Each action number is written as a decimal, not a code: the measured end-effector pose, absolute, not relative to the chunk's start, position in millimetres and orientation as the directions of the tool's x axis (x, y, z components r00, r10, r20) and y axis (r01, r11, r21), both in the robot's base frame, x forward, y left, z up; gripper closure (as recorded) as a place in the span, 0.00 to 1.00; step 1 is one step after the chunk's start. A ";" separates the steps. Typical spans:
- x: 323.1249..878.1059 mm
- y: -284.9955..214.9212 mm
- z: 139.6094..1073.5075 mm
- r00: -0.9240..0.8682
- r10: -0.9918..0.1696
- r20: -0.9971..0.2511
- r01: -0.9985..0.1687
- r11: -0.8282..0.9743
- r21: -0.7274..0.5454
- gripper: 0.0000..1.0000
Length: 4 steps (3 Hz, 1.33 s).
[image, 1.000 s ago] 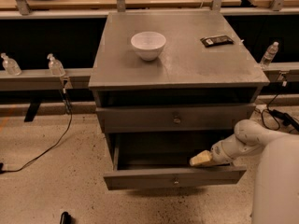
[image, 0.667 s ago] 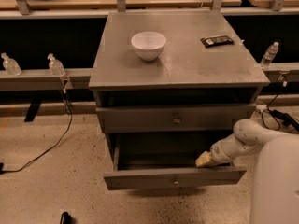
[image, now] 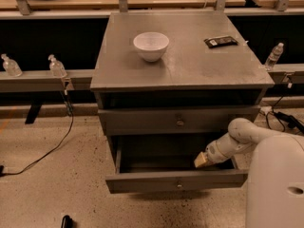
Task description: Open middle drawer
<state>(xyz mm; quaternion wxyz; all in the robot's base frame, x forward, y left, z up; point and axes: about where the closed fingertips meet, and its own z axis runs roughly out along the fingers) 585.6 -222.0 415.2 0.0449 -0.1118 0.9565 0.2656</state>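
Note:
The grey cabinet (image: 183,65) has an upper drawer (image: 142,121) with a round knob, standing just proud of the frame. Below it the middle drawer (image: 142,181) is pulled well out, its knob (image: 179,185) at the centre of the front, its dark inside showing empty. My gripper (image: 202,160) reaches in from the right on a white arm (image: 237,139). Its cream tip sits inside the drawer's right part, just behind the front panel. A lowest drawer is hidden under the open one.
A white bowl (image: 151,45) and a dark flat packet (image: 220,42) lie on the cabinet top. Pump bottles stand on the rail at the left (image: 57,66) and a water bottle at the right (image: 274,56). A cable (image: 57,146) runs over the floor at the left. My white base (image: 278,184) fills the lower right.
The gripper has drifted a little to the left and back inside the drawer. The middle drawer stays pulled out about as far as before.

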 end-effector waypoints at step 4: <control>561.9 -247.6 367.7 -0.994 -0.100 -0.037 -0.106 0.871 0.480 1.00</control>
